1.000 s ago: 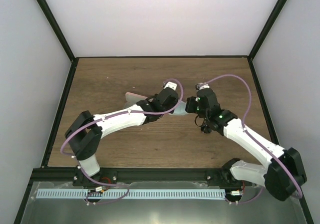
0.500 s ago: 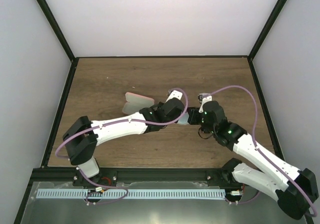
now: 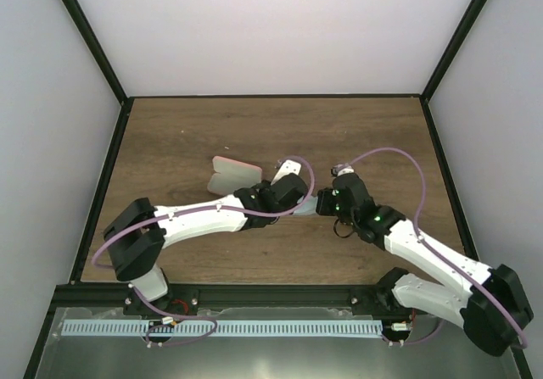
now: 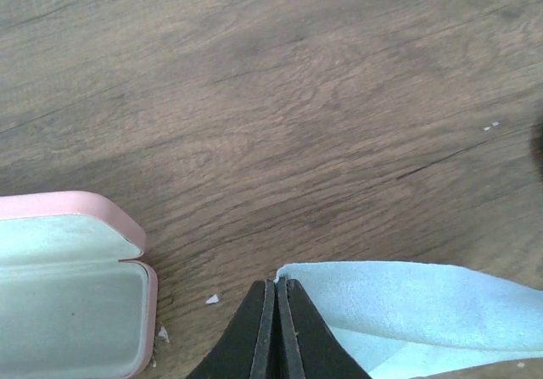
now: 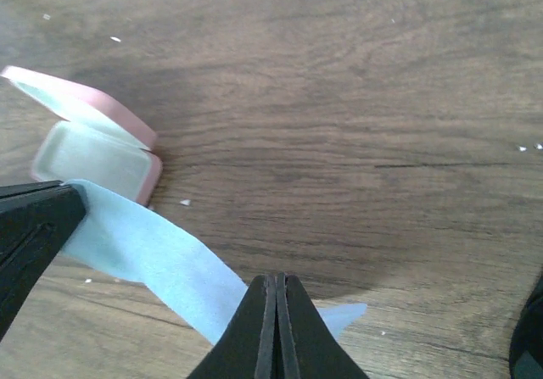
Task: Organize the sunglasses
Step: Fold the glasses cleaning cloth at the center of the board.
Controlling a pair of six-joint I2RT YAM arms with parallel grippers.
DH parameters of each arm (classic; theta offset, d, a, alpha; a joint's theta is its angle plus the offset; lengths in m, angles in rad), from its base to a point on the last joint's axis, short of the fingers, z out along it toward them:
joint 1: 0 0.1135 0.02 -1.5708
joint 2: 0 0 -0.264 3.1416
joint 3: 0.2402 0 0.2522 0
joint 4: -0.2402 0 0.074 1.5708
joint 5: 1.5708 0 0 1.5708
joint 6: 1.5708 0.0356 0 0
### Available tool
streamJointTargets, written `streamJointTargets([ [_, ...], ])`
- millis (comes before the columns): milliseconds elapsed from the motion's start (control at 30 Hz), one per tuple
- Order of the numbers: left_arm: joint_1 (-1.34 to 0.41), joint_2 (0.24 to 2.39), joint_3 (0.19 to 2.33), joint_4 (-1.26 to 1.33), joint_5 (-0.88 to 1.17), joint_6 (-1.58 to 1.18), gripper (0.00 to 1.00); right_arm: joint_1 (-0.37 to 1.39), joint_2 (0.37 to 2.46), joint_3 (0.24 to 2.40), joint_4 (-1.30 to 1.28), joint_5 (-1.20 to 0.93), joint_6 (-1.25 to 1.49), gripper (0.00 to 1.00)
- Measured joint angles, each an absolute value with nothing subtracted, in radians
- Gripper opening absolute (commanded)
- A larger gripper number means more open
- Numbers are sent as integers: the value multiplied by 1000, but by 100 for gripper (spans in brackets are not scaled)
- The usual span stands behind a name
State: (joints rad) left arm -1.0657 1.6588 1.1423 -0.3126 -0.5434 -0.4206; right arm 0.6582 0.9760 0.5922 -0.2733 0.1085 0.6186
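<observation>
1. My left gripper (image 4: 277,284) is fully closed, its two fingers pinching one corner of the light blue cloth (image 4: 399,303).
2. My right gripper (image 5: 276,279) is closed as well and clamps the opposite end of the same cloth, so the cloth runs as a folded band from one gripper to the other.
3. The pink case (image 3: 233,174) lies open on the wooden table (image 4: 297,99), lid tipped up and pale lining showing.
4. Seen from above, both my grippers meet just right of the case and a little nearer to my bases, close to it but not touching.
5. From my left wrist, the case's rim sits just left of my fingers, with a strip of bare wood between them.
6. I cannot tell where the sunglasses are. A dark shape at the bottom right corner of my right wrist view, well away from the case, is too cut off to identify.
</observation>
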Motion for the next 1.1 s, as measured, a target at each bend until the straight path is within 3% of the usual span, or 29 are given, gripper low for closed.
streamJointTargets([
  [500,-1059,1823,1188,-308,-646,-426,8,644,1240,661,-241,176,610,1],
  [1100,-987,1871,1269,-299,-677,-390,9,583,1327,772,-228,191,572,1],
])
